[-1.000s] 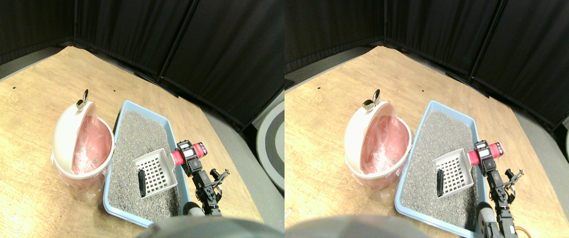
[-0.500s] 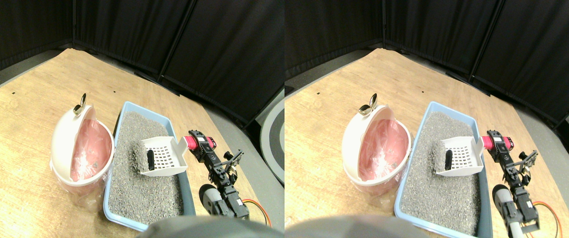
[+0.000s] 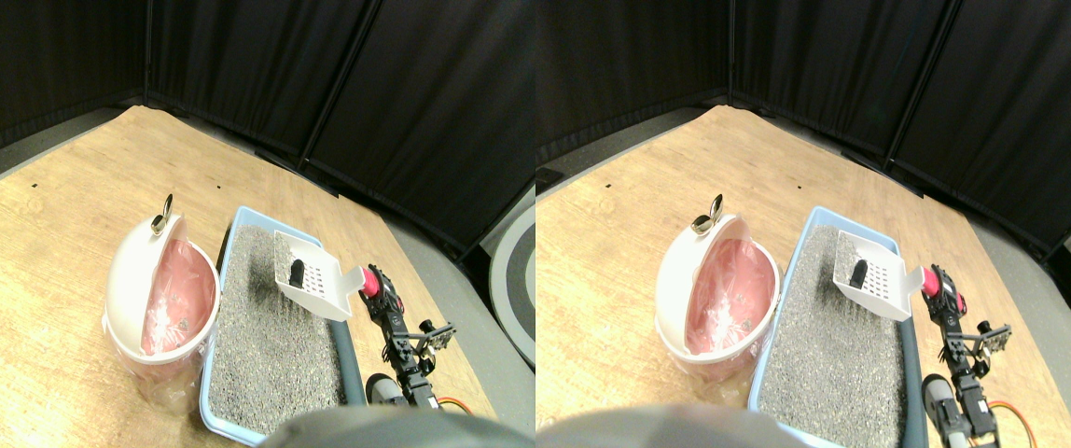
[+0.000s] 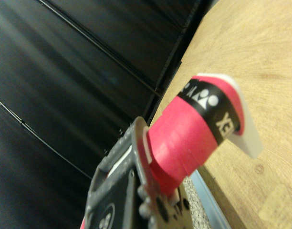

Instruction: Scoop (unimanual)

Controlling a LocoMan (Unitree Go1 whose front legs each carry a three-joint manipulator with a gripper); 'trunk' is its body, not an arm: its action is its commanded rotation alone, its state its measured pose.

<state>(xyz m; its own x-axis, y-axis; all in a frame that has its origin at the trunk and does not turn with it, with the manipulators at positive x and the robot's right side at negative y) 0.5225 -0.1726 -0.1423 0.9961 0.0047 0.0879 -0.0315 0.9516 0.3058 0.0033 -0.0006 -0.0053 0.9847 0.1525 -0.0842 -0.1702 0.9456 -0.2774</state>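
A white slotted scoop hangs tilted above the far part of the blue litter tray, carrying a black lump. My right gripper is shut on the scoop's red-wrapped handle beside the tray's right rim. Grey litter fills the tray. Left of the tray stands a white round bin with its lid swung open and a pink bag inside. In the wrist view the red handle fills the middle, above the dark jaw frame.
The tray and bin rest on a wooden tabletop. Black curtains close off the back and right. A gold knob tops the bin lid. An orange cable lies by my arm at the lower right.
The scoop has risen out of the litter with the black lump and moved toward the tray's far end; loose litter has drained off. The camera view has also shifted.
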